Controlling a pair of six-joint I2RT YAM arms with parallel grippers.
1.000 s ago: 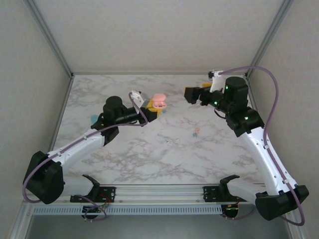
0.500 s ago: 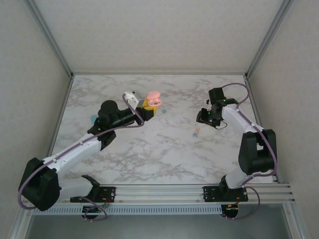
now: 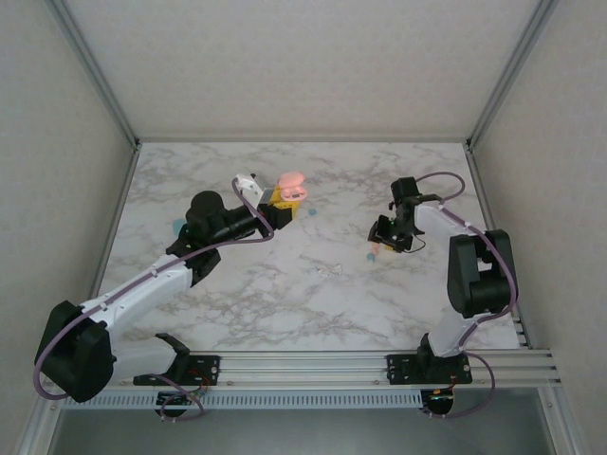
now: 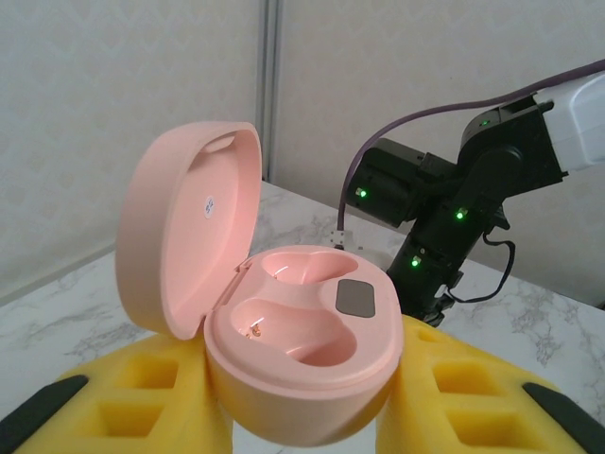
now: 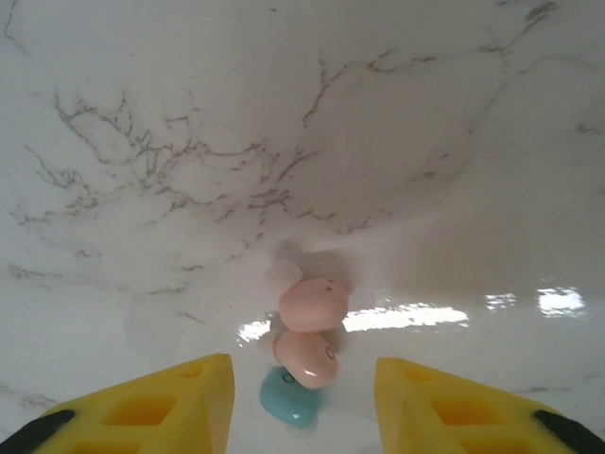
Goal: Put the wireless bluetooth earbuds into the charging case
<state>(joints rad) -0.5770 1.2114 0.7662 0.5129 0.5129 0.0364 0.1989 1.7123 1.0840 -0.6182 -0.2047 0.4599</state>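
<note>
My left gripper (image 4: 302,411) is shut on the pink charging case (image 4: 301,342), its yellow pads pressed against both sides of the base. The lid stands open and both wells are empty. In the top view the case (image 3: 290,188) is held above the table's far middle by the left gripper (image 3: 281,205). My right gripper (image 5: 304,409) is down at the table, open, its yellow fingers (image 5: 149,409) standing either side of a cluster of earbuds without touching them: two pink ones (image 5: 312,303) and a teal one (image 5: 289,397). The top view shows these earbuds (image 3: 373,254) just left of the right gripper (image 3: 383,237).
A teal object (image 3: 177,225) lies at the left, partly behind the left arm. Small pale pieces (image 3: 332,270) lie mid-table. A teal speck (image 3: 305,212) sits near the held case. The metal frame posts (image 3: 95,71) bound the marble table (image 3: 285,303).
The right arm swung down from the back right to the table over the earbuds, and its jaws narrowed. The left arm shifted slightly left with the case, then held still.
</note>
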